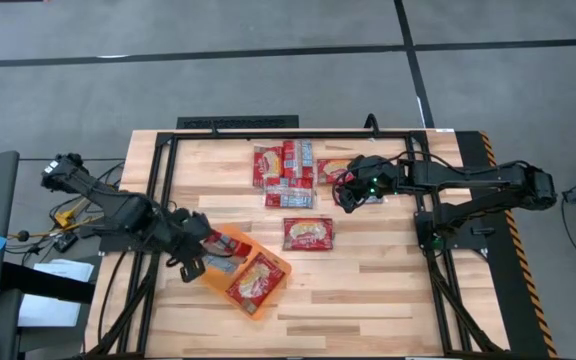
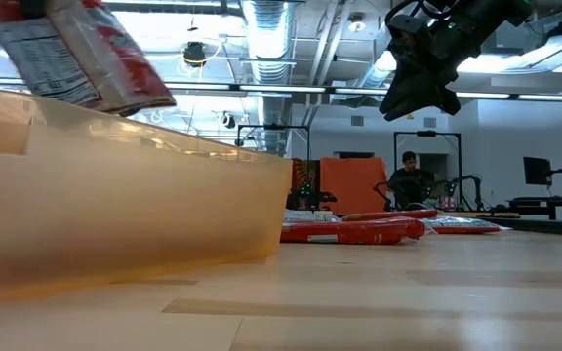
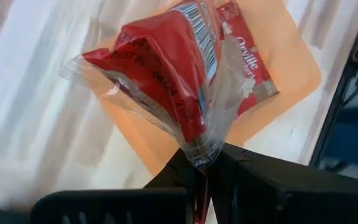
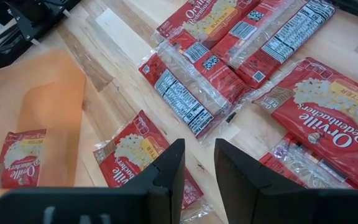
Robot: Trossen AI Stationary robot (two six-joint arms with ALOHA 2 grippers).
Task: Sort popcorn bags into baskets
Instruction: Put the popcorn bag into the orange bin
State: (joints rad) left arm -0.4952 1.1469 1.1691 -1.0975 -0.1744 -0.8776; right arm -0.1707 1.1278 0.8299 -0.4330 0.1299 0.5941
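floor (image 1: 218, 90) grey concrete — dark seams | ceiling lights (image 2: 271, 24) lit

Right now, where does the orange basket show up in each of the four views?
High view: orange basket at lower left of centre, under the left tool.
Low view: its translucent wall fills the left foreground.
Left wrist view: behind the held popcorn bag, basket.
Right wrist view: left side, basket.
Shared landmark: the lone popcorn bag beside it.

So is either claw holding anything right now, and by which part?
The left claw pinches a popcorn bag by its clear wrapper edge, above the orange basket. The right claw is open and empty.
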